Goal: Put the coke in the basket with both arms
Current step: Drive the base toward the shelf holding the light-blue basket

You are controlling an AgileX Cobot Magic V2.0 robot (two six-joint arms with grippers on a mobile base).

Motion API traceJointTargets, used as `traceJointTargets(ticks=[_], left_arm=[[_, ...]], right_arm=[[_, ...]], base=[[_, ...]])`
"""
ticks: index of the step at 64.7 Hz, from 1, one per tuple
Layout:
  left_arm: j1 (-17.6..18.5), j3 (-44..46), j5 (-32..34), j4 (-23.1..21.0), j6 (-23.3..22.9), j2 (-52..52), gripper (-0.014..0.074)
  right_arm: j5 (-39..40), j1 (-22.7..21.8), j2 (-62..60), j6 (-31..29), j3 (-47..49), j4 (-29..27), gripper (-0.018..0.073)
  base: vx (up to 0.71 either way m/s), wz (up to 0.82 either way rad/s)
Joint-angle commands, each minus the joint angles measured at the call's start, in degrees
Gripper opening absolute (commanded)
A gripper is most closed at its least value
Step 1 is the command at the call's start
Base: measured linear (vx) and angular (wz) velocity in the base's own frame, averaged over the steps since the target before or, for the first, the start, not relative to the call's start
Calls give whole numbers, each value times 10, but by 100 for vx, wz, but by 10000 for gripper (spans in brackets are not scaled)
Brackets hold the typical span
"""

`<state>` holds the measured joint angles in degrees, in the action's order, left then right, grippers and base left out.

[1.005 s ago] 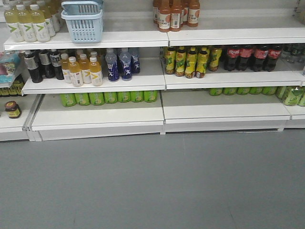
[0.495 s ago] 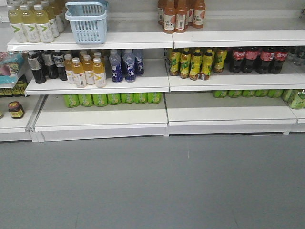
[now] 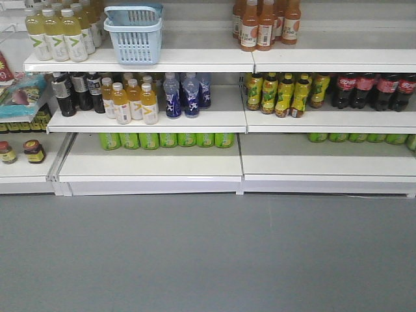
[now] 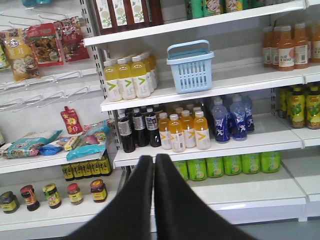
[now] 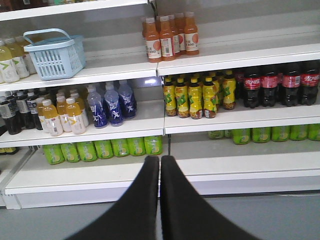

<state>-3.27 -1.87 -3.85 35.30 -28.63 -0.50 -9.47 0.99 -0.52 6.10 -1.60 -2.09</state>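
Several coke bottles (image 3: 375, 90), dark with red labels, stand in a row at the right end of the middle shelf; the right wrist view shows the coke bottles (image 5: 280, 84) too. The pale blue basket (image 3: 134, 36) sits on the top shelf at the left, also seen as the basket (image 4: 190, 67) and the basket (image 5: 55, 55) from the wrists. My left gripper (image 4: 154, 158) is shut and holds nothing, well short of the shelves. My right gripper (image 5: 160, 159) is likewise shut and empty, above the grey floor. Neither arm shows in the front view.
Yellow-labelled bottles (image 3: 284, 95) stand left of the coke. Orange bottles (image 3: 265, 25) are on the top shelf. Blue bottles (image 3: 184, 96), orange-juice bottles (image 3: 133, 103) and green bottles (image 3: 166, 140) fill the left bay. Snack bags (image 4: 45, 45) and jars (image 4: 75, 192) lie further left.
In the front view the whole shelf unit has slid right and slightly down, so the coke now sits nearer the right edge. No object on the shelves has moved.
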Motion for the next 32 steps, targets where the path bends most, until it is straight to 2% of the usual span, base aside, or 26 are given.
traceJointTargets(ticks=[1, 32], left_arm=[[3, -4, 33, -1, -1, -10, -6], [3, -4, 33, -1, -1, -10, -6]], right_arm=[[41, -3, -11, -3, -8, 2, -5], [41, -3, -11, -3, -8, 2, -5]], base=[[11, 20], [14, 12]])
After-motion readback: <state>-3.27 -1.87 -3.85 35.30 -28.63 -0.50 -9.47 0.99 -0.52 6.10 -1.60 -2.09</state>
